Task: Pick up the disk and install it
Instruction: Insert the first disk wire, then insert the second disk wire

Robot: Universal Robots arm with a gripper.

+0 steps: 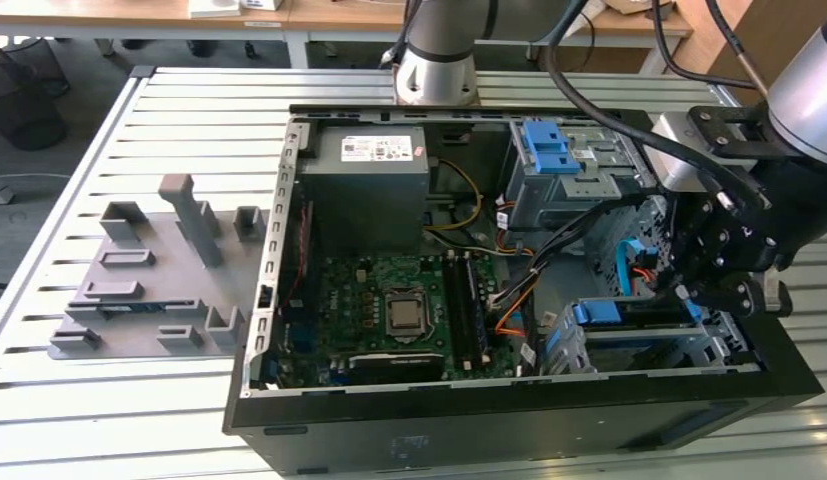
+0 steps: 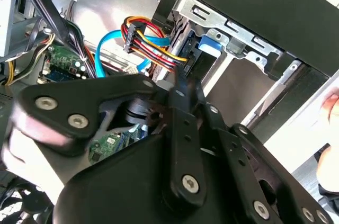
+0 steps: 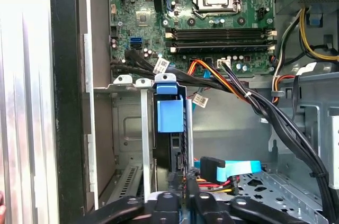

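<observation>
1. Open computer case (image 1: pixel 520 400) lies on its side on the slatted table (image 1: pixel 120 420); all places below are taken from the case.
2. Gripper (image 1: pixel 717 262) hangs over the case's edge at the exterior view's right, above the drive cage (image 1: pixel 653 340). Its black linkage hides most of that corner.
3. Finger state: in the first wrist view the black fingers (image 3: pixel 186 189) stand close together, seemingly pressed on a thin dark edge. In the second wrist view the fingertips (image 2: pixel 183 83) reach into the wires near the bay; the contact itself is hidden, so I cannot tell whether they are clamping anything.
4. Disk (image 3: pixel 170 115): sits edge-on inside the drive cage, in a slot between metal rails, blue carrier tab showing. Its body is dark and mostly hidden, and its label cannot be seen.
5. Coloured wire bundle (image 2: pixel 153 46) and a blue flat cable (image 3: pixel 233 168) crowd the space just beside the slot.
6. Motherboard (image 1: pixel 386 310) lies open and unobstructed mid-case; grey power supply (image 1: pixel 366 175) in the far corner.
7. Grey fixture plate (image 1: pixel 153 290) lies outside the case, well apart, at the exterior view's left.
</observation>
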